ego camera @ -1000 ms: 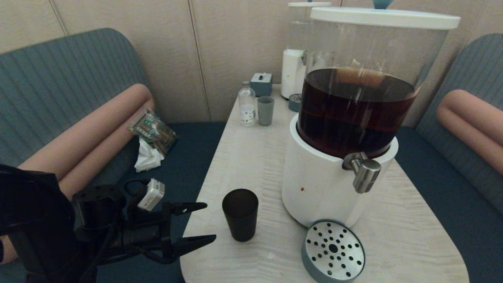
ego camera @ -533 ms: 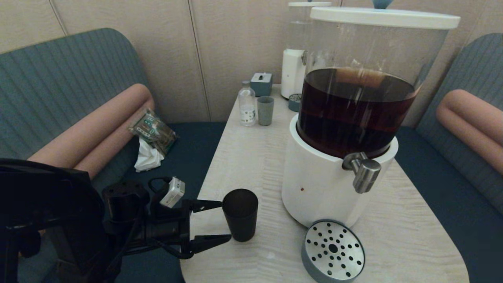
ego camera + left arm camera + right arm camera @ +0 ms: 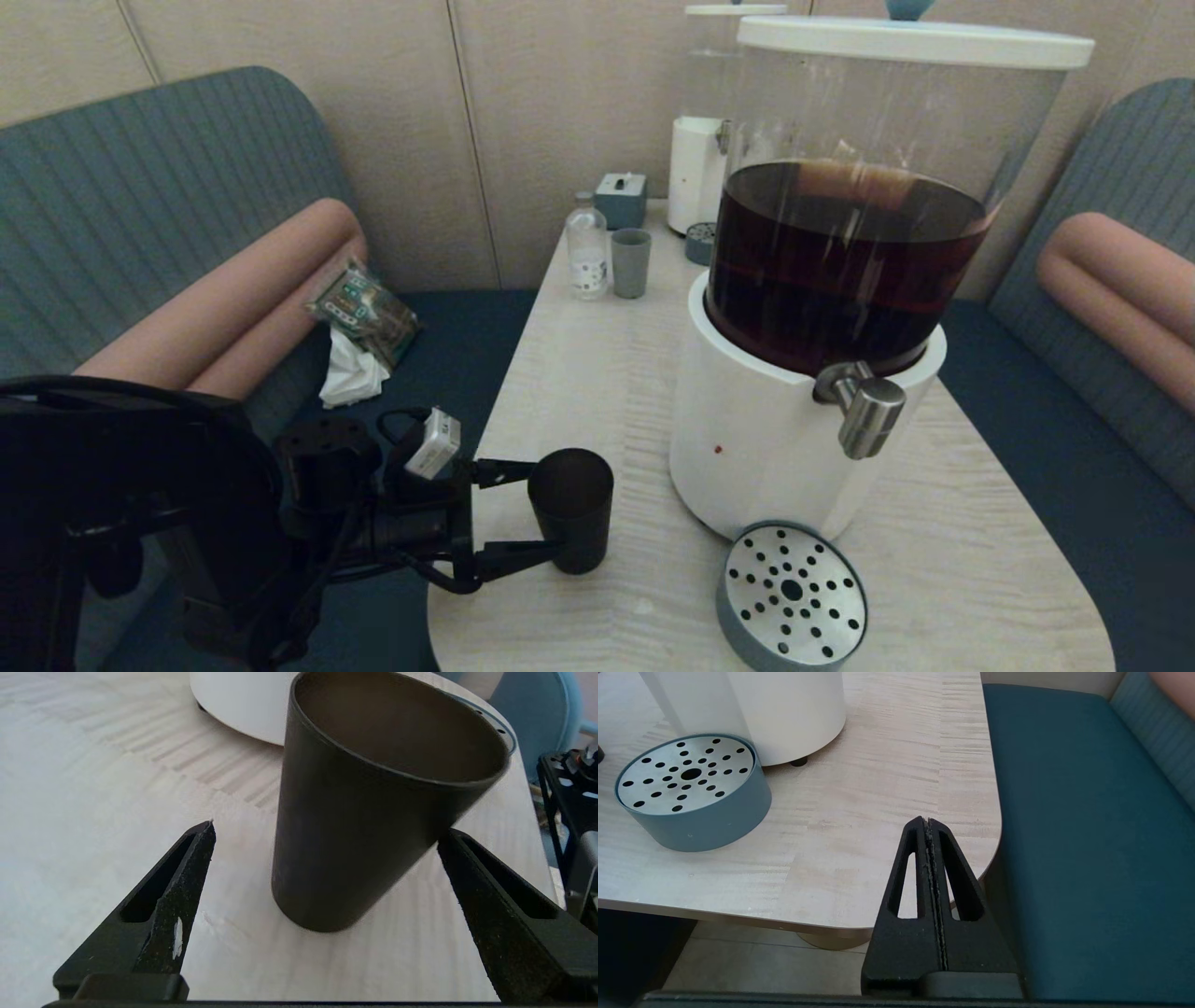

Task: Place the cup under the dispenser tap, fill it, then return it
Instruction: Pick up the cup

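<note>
While your left hand reaches in from the counter's left edge near the front, its two fingers are spread wide and sit on either side of the cup without closing on it. You can check this in the left wrist view, where the cup stands upright on the pale wood between the fingers: one finger shows clear daylight between itself and the cup wall, while the other lies just beside the wall below the rim, and whether it touches cannot be told. The cup looks empty inside. It stands on the counter near the front left corner, just to the left of the dispenser's white base and well short of the dispenser tap, which juts from the front of the base. Below the tap, at the front edge, sits the round perforated drip tray with nothing on it. Your right hand hangs off the front right corner of the counter, its fingers pressed flat together on nothing. Toward the back of the counter you have a small bottle and a grey-green cup side by side.
</note>
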Controlling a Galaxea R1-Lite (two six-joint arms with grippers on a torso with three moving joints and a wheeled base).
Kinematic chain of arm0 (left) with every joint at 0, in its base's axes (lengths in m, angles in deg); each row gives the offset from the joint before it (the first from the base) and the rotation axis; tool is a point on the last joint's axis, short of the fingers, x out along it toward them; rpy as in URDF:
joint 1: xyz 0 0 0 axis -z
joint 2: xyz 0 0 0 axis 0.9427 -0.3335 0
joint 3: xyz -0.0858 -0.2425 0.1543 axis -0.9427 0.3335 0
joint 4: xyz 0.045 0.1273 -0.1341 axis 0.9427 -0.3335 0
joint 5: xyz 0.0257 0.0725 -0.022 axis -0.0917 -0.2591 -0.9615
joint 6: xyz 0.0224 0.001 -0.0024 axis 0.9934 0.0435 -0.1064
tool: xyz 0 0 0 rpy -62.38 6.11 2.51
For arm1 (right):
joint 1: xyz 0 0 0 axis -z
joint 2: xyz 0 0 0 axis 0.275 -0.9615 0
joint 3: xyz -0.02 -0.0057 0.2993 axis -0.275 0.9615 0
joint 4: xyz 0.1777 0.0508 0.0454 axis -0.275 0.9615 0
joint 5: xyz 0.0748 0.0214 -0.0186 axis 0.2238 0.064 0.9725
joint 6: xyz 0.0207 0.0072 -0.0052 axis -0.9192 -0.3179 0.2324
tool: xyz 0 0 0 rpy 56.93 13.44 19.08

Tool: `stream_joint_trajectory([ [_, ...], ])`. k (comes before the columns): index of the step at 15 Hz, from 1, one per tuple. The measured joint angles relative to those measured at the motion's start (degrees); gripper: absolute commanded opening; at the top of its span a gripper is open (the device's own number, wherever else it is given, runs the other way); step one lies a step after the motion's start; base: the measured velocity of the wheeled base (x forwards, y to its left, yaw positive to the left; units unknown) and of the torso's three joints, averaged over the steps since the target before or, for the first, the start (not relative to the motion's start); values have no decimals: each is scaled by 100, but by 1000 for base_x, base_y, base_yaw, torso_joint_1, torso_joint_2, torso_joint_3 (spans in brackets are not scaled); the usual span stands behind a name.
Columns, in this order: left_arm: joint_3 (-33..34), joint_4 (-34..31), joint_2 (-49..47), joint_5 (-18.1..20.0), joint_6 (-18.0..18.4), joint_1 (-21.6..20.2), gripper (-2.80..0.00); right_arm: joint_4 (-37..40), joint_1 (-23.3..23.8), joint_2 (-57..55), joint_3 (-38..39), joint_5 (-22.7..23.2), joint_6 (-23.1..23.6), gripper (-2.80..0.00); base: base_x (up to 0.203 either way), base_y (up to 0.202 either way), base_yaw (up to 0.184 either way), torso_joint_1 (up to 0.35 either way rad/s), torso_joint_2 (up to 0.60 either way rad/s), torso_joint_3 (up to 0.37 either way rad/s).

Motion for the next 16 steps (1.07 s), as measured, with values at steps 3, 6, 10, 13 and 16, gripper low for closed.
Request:
stream_joint_trajectory([
  [3,-95,0,-75,-9,-5,87,0,-1,0,0,-2,-2,2,-280,0,0,0,0,0,0],
  [6,-199,-29,-172,-13,-7,148,0,2,0,0,-2,-2,-1,-280,0,0,0,0,0,0],
  [10,-418,-75,-290,-38,-16,170,0,2,0,0,-2,-2,-1,-280,0,0,0,0,0,0],
  [13,-614,-314,-351,-57,-24,189,0,-3,0,0,-2,0,-1,-280,0,0,0,0,0,0],
  [16,-671,-313,-367,-65,-18,200,0,0,0,0,-2,-2,-1,-280,0,0,0,0,0,0],
])
